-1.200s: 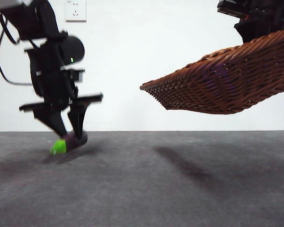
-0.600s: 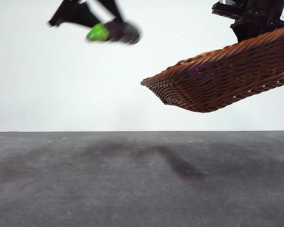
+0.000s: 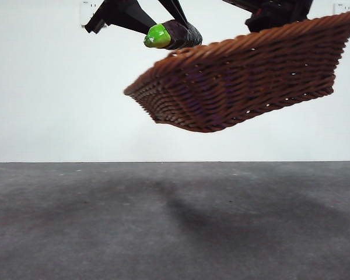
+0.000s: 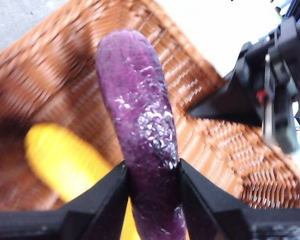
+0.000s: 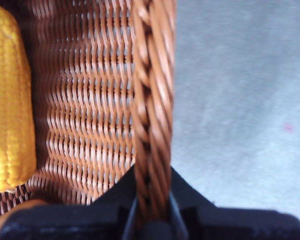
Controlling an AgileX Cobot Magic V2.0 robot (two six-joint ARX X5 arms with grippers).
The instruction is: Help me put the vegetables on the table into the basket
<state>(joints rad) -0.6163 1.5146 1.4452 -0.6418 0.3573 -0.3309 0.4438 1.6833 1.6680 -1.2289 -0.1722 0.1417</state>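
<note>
The left end effector (image 4: 152, 175) grips the eggplant (image 4: 140, 125) across its purple body, both black jaws pressed against its sides, and holds it in the air just above the near edge of the basket (image 3: 239, 76), its green stem (image 3: 157, 36) pointing away from the basket in the front view. The right end effector (image 5: 151, 210) is closed on the basket's braided rim (image 5: 152, 100), one jaw on each side of the weave, and carries the whole basket tilted and well clear of the worktop (image 3: 175, 221), which shows only a soft shadow beneath. Inside the basket lies the yellow corn cob (image 5: 10, 100) against the woven wall; it also appears blurred behind the eggplant in the left wrist view. A sliver of something orange-brown sits beside the corn's end, too little visible to identify.
</note>
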